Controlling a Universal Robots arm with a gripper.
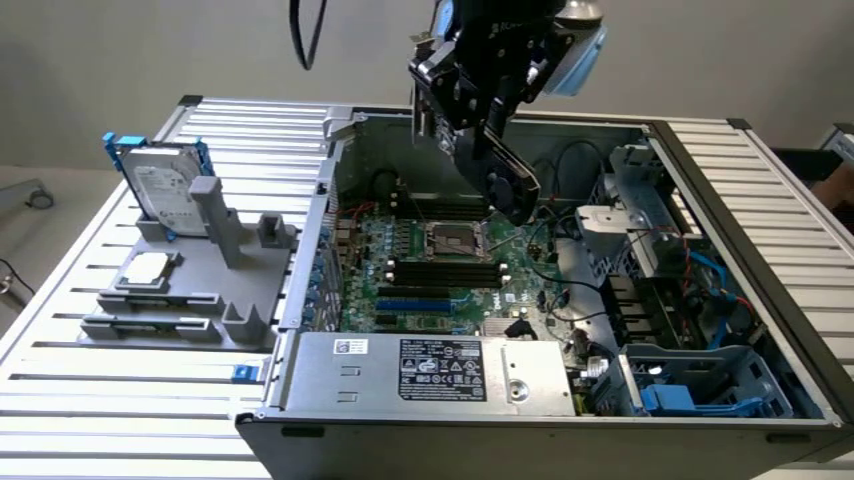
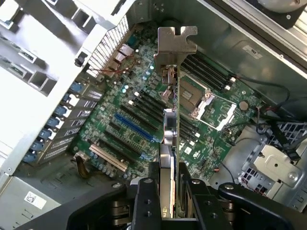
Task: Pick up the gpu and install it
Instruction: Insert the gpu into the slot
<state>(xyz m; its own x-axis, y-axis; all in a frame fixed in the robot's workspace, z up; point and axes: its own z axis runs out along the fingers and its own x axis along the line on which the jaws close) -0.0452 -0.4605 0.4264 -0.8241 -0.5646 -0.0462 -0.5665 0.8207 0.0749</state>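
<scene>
The end effector (image 1: 465, 125) is gripping the gpu (image 1: 499, 178), its fingers (image 2: 145, 201) closing partway onto the card's two flat faces near the middle of its length, so the card is hanging edge-on beneath it with the silver end bracket (image 2: 176, 43) at one end. The gpu is hovering clear of the motherboard (image 2: 120, 110), which is lying directly below the end effector inside the open computer case (image 1: 400, 150). The long blue slot (image 2: 135, 128) is sitting below and slightly aside of the card's lower edge, not touching it. The card is looking light and stiff, yet probably fragile: a thin board carrying exposed components, so pinching across the flat faces, away from the connector edge, is seeming the safe hold. Being held near the middle of its length, it is likely wanting to pivot between the fingers if the bracket is catching on the case wall
</scene>
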